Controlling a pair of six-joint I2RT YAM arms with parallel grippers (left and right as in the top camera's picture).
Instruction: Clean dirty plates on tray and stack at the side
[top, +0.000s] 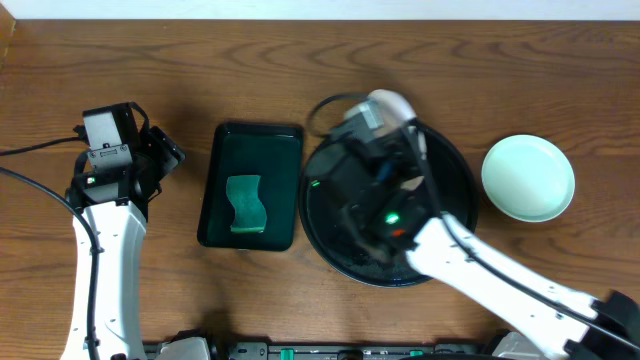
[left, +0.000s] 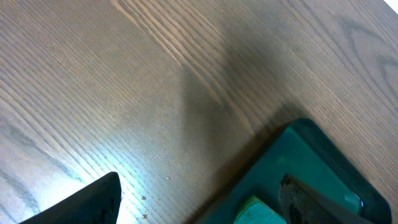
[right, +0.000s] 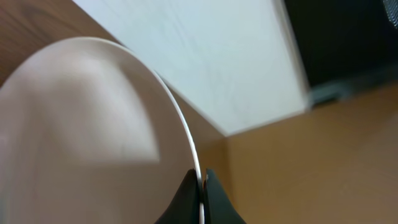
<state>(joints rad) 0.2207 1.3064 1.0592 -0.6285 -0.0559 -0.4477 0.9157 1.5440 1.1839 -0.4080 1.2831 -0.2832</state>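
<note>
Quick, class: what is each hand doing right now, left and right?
Left hand: open, holding nothing.
Right hand: closed on the rim of a plate.

The right arm (top: 480, 265) slants across the black round tray (top: 458, 180) from its near-right, covering most of its floor; a white plate (top: 390, 102) tilts over its far rim. Just left of the black tray sits a green rectangular tray (top: 282, 165). Right of the black tray lies a mint plate (top: 528, 177), bare wood between. Beyond its far rim the table (top: 200, 60) lies open.
</note>
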